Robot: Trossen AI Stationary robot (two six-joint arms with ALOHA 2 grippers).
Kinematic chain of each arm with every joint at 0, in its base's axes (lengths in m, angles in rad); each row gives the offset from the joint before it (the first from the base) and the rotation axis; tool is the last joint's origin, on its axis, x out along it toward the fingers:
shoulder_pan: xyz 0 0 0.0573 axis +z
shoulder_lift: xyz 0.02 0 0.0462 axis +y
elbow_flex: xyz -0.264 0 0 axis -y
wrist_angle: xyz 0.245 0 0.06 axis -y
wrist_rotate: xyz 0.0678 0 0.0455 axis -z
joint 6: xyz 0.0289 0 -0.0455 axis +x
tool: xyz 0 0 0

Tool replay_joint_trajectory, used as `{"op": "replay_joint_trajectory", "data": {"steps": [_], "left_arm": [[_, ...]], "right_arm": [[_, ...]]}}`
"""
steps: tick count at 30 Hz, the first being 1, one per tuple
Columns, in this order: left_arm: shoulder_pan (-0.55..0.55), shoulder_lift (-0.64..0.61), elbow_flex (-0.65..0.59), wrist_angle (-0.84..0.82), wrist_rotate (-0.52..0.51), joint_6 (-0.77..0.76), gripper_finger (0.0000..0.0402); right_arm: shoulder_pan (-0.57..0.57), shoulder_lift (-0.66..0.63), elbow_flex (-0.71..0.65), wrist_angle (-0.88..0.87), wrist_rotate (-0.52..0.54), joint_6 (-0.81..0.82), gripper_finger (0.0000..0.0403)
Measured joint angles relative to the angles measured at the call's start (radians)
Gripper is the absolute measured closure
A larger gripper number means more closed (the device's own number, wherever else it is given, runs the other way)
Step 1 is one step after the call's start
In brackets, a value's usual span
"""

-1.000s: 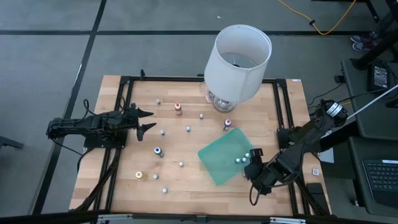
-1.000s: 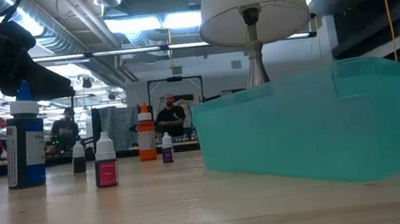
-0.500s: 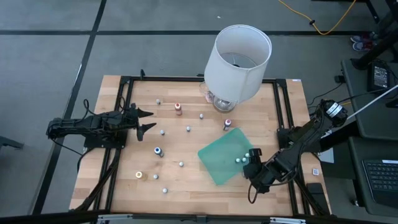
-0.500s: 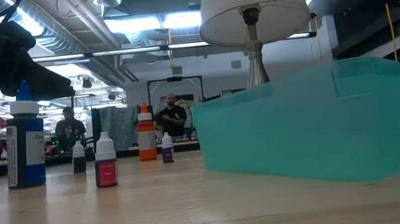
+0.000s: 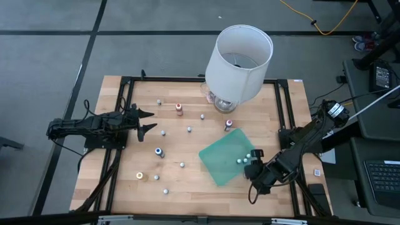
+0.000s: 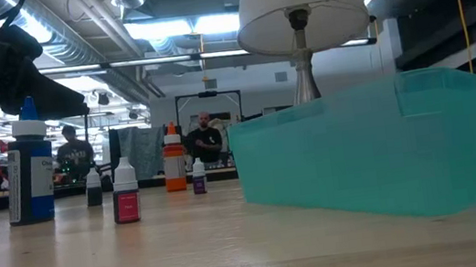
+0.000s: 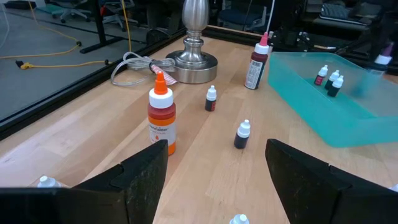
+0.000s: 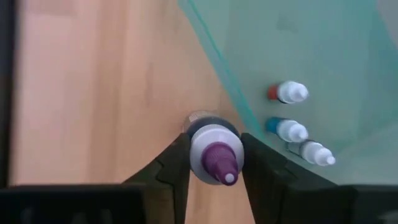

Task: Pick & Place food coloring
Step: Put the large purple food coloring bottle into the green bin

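A small food coloring bottle [image 8: 214, 152] with a purple tip and white collar stands on the wood just outside the green tray [image 5: 225, 156], at the tray's right corner. My right gripper [image 5: 254, 166] points steeply down over it and is shut on it. Three tiny bottles [image 8: 289, 127] lie inside the tray [image 8: 311, 50]. More bottles stand scattered on the table: an orange one [image 5: 179, 109], a blue one [image 5: 159, 152], a yellow one [image 5: 140, 176]. At the table's left edge my left gripper [image 5: 149, 120] waits open, holding nothing. My right gripper pinches the bottle's white collar [image 8: 202, 140] between its two fingers [image 8: 177, 165], one on each side. The fingers come from above, pointing steeply down. The bottle stays upright with its tip up toward the camera; its base seems to rest on the wood.
A lamp with a big white shade [image 5: 240, 59] stands at the table's far edge, with its metal foot [image 7: 193, 59] beside a pink-topped bottle [image 7: 256, 62]. Black frame rails [image 5: 122, 125] run along the table's left and right sides. People stand in the room behind.
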Motion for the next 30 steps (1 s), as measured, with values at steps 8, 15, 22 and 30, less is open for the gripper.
{"op": "replay_joint_trajectory", "data": {"steps": [8,15,22,30], "left_arm": [[0.000,0.000,0.000,0.000,0.000,0.000,0.0136],[0.000,0.000,0.000,0.000,0.000,0.000,0.0136],[0.000,0.000,0.000,0.000,0.000,0.000,0.0135],[0.000,0.000,0.000,0.000,0.000,0.000,0.0135]], "right_arm": [[-0.004,0.000,0.222,-0.170,-0.020,-0.031,0.0284],[-0.111,0.000,0.349,-0.343,0.114,-0.113,0.0284],[-0.250,0.000,0.347,-0.368,0.196,-0.057,0.0284],[-0.355,0.008,0.346,-0.441,0.269,0.221,0.0284]]}}
